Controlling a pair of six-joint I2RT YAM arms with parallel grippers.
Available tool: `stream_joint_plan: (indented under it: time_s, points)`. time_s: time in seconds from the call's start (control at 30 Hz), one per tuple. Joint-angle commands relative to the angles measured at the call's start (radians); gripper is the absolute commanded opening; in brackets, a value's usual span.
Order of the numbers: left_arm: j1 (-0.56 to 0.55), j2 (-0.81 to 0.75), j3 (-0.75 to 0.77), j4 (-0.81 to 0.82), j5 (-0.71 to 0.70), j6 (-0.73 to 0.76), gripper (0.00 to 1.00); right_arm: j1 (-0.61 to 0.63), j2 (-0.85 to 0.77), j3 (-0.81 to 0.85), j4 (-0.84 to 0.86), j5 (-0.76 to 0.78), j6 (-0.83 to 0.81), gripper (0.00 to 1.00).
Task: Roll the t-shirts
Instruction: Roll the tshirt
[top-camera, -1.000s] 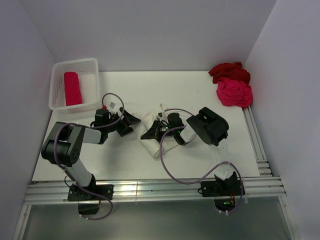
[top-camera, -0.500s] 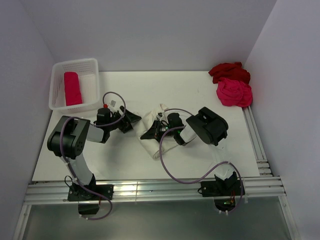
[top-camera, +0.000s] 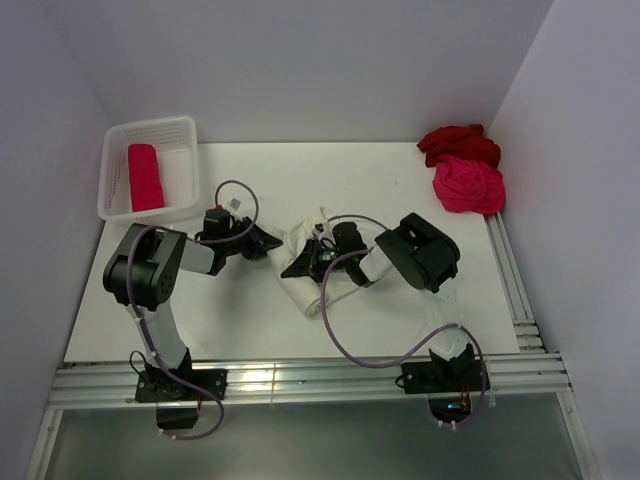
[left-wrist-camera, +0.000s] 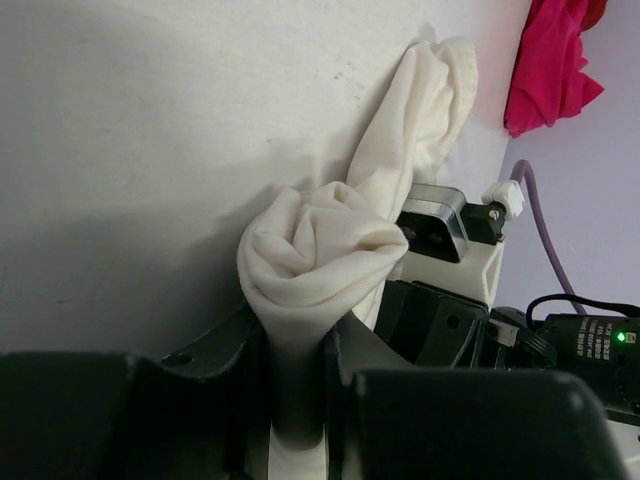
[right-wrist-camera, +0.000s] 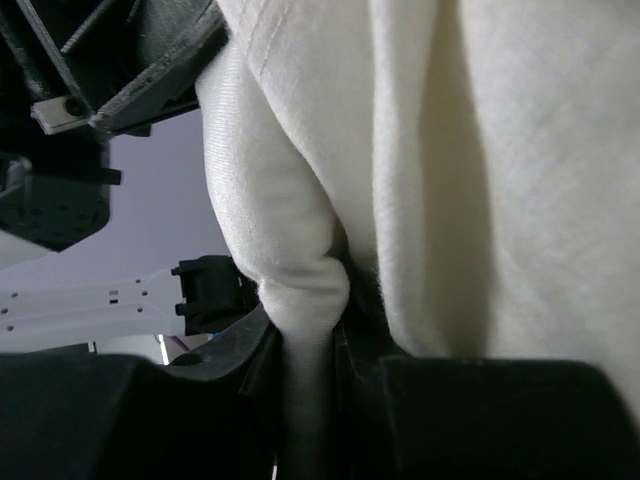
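The cream-white t-shirt (top-camera: 299, 291), partly rolled, is laid at the middle of the tabletop (top-camera: 350, 190). Its rolled end is clamped by the left gripper (left-wrist-camera: 297, 352), and a fold is pinched by the right gripper (right-wrist-camera: 308, 335).

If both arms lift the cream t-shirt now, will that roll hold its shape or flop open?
Probably floppy: the cream-white t-shirt bulges and creases where the left gripper pinches it. Its loose tail trails unrolled, so it would likely dangle. Likely light; the right gripper holds only a thin fold.
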Motion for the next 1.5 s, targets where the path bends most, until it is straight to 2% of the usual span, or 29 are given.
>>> stream_joint_plan:
  time_s: [0.0,0.07,0.3,0.47,0.67,1.03,1.33,1.37,1.43,1.47]
  points:
    - [-0.006,-0.001,0.061,-0.199,-0.124,0.100,0.02,0.007,-0.035,-0.027,-0.200,-0.049,-0.055,0.24]
    - [-0.006,-0.012,0.086,-0.263,-0.159,0.112,0.01,0.007,-0.061,-0.024,-0.290,-0.054,-0.100,0.25]
    - [-0.006,-0.024,0.146,-0.368,-0.214,0.155,0.00,0.009,-0.165,-0.079,-0.443,-0.059,-0.232,0.26]
    - [-0.006,-0.017,0.166,-0.391,-0.225,0.155,0.00,0.009,-0.234,-0.124,-0.571,-0.040,-0.310,0.34]
    - [-0.006,-0.012,0.169,-0.396,-0.232,0.151,0.00,0.010,-0.296,-0.190,-0.616,-0.043,-0.349,0.38]
    - [-0.011,-0.012,0.179,-0.419,-0.254,0.157,0.00,0.027,-0.446,-0.361,-0.624,-0.069,-0.346,0.38]
    - [-0.032,-0.001,0.196,-0.436,-0.257,0.163,0.00,0.044,-0.604,-0.481,-0.745,-0.051,-0.391,0.39]
    - [-0.034,-0.001,0.198,-0.436,-0.257,0.165,0.00,0.046,-0.625,-0.487,-0.785,-0.040,-0.396,0.45]
    - [-0.041,-0.001,0.198,-0.437,-0.254,0.166,0.00,0.046,-0.717,-0.491,-0.843,0.002,-0.421,0.45]
    - [-0.043,-0.003,0.198,-0.437,-0.254,0.168,0.00,0.049,-0.763,-0.478,-0.954,0.036,-0.440,0.49]
